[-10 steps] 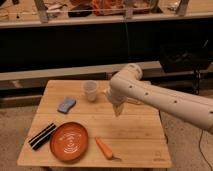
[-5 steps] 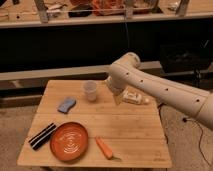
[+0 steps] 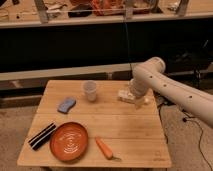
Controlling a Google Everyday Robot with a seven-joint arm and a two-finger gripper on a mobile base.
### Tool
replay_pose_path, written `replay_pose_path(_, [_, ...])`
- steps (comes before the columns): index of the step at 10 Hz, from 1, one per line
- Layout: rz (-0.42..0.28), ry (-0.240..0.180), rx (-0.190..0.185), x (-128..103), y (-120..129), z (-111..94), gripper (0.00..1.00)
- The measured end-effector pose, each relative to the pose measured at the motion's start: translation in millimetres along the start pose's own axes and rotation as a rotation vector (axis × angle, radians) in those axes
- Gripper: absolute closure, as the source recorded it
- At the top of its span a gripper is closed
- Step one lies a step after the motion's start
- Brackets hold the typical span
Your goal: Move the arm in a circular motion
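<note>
Your arm has swung back and right from over the desk centre; its tool now hangs above the far right edge, beside the cup, so the circle looks underway.

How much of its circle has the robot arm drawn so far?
Over the last second the arm has swung from above the middle of the table toward its back right edge, so part of a loop looks done. Right now the gripper hangs well above the table there, right of the cup. Curving back round is left.
</note>
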Motion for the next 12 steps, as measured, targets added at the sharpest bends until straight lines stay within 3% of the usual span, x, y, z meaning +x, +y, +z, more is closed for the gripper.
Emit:
replay_pose_path(4, [0.172, 0.053, -0.032, 86.1, 71.3, -11.6, 0.2])
replay_pose_path(7, [0.171, 0.059, -0.029, 118.5, 110.4, -25.2, 0.2])
replay_pose_path(10, [0.131, 0.056, -0.025, 113.0, 121.3, -33.8, 0.2])
replay_pose_path(12, [0.083, 0.048, -0.02, 83.9, 119.7, -38.6, 0.2])
